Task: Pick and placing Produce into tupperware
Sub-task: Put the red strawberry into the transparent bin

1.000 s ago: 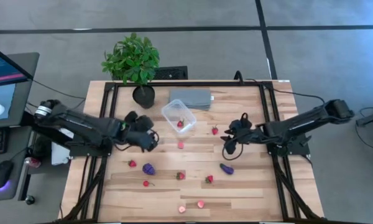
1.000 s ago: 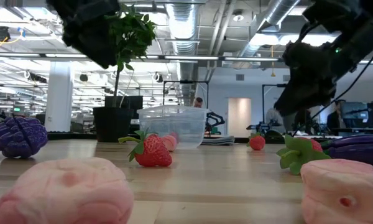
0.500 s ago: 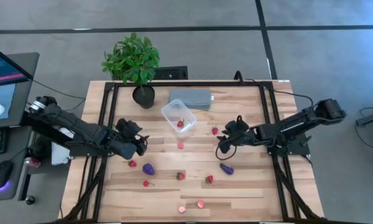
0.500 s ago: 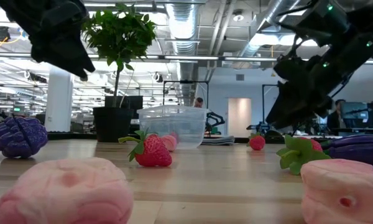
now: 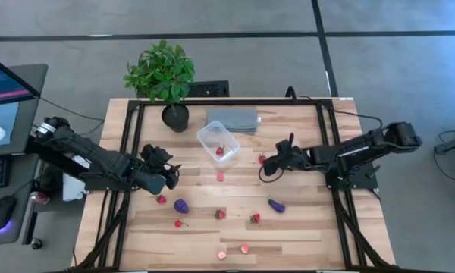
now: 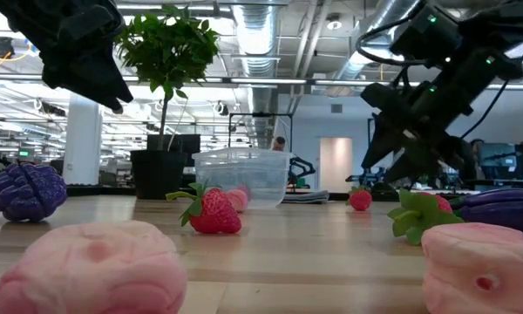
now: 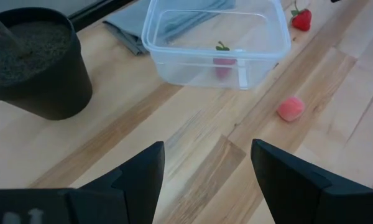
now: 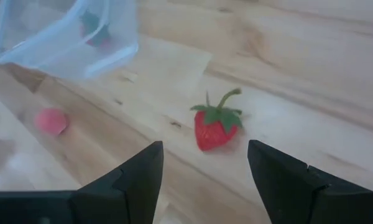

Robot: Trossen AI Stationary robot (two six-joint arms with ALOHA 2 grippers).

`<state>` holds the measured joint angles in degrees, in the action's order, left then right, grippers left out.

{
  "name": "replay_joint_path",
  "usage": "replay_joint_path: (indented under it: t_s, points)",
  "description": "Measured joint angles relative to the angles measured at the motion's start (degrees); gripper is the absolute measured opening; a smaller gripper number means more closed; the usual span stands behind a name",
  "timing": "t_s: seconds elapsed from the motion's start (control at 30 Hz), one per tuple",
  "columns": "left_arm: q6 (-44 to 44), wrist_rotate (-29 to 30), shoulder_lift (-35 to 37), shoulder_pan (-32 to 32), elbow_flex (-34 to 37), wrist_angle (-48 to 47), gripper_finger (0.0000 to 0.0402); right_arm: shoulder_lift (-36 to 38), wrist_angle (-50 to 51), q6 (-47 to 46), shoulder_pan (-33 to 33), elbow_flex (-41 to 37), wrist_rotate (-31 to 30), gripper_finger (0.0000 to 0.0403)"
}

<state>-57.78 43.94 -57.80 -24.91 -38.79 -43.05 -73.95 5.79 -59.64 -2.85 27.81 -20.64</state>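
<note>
The right hand (image 8: pixel 202 180) hangs with its fingers spread wide and nothing between them, lined up on a small red toy strawberry with a green stalk (image 8: pixel 215 126) that lies on the pale wooden tabletop (image 5: pixel 303 227) just right of the small clear plastic rectangular box with rounded corners (image 5: pixel 218 142). The likely trouble is that the berry is tiny, rounded and lying on its side, so if the fingers close off-centre or stop too high, it could squirt out and roll away. A descent too steep could press the fingertips into the wood. The box is light and stands close, so a careless swing could nudge it. It holds one red strawberry piece (image 5: pixel 220 151) and no more that I can see; a pale pink piece (image 5: pixel 220 176) lies just near of it. The left hand (image 7: pixel 205 180), released and empty, waits over the left side.
</note>
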Motion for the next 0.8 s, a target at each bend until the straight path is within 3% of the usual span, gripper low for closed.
replay_joint_path:
  t_s: [0.47, 0.8]
  points:
    - [-0.46, 0.00, 0.00, 0.00, 0.00, -0.01, 0.0231, -0.07, 6.64, 1.31, 5.39, 4.28, 3.90, 0.0260]
    - [-1.15, -0.04, -0.04, -0.08, 0.00, 0.04, 0.0231, -9.53, 11.44, 1.62, 5.81, 9.96, 6.66, 0.0260]
